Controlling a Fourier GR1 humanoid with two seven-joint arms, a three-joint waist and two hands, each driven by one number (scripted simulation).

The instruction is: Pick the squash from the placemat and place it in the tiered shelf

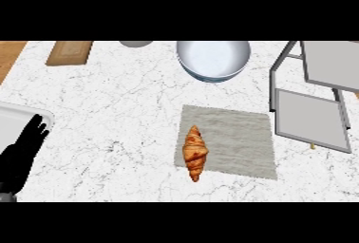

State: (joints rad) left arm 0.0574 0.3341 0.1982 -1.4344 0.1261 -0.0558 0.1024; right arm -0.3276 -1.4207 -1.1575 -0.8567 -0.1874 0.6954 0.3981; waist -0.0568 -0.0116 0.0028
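Marble counter point(105, 95), bowl point(213, 59) beyond squash point(195, 152)

I count one squash point(195, 153), one grey placemat point(238, 137), one white bowl point(213, 57) at top centre, one wooden board point(69, 52) upper left, one tiered shelf point(310, 119) at right showing two levels, one white tray point(10, 118) at the left edge, and one black left hand point(20, 154) lower left.

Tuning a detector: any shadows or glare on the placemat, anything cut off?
Head view: even light, no glare; the squash casts no distinct shadow on the placemat. Head view: the tiered shelf is cropped at the right edge, the left hand at the lower left.
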